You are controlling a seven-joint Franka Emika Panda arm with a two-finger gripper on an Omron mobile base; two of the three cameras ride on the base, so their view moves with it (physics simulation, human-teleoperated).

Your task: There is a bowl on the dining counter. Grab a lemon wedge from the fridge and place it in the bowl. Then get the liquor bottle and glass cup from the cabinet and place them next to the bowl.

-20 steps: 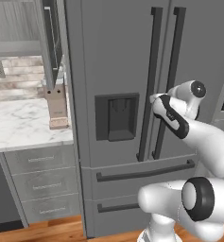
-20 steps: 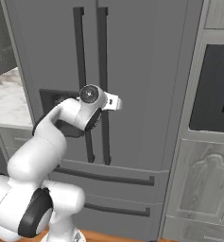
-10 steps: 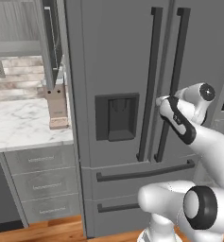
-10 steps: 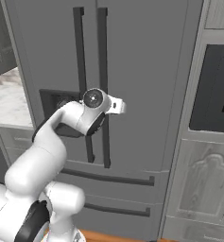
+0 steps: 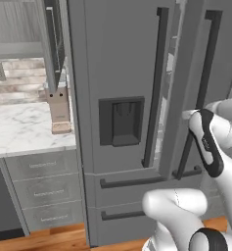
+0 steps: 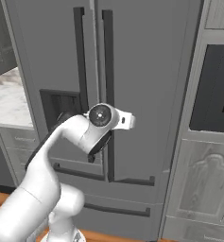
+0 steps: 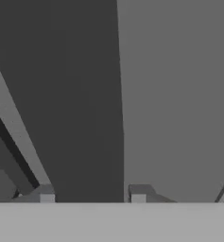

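Against the fridge [image 5: 122,73], at its right door's long dark handle [image 5: 200,93], the pincer [image 7: 92,191] is seen with its tips parted around the handle; whether it grips cannot be told.

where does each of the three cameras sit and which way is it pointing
Left base view: behind the arm on its left, facing the tall grey French-door fridge, its right door ajar; the white arm rises at lower right, the marble worktop at far left.
Right base view: behind on the right, facing the same fridge and a dark wall oven; arm at lower left.
Hand view: on the hand, close against the dark vertical handle; gripper tips at bottom.
Both base views share the fridge and arm.
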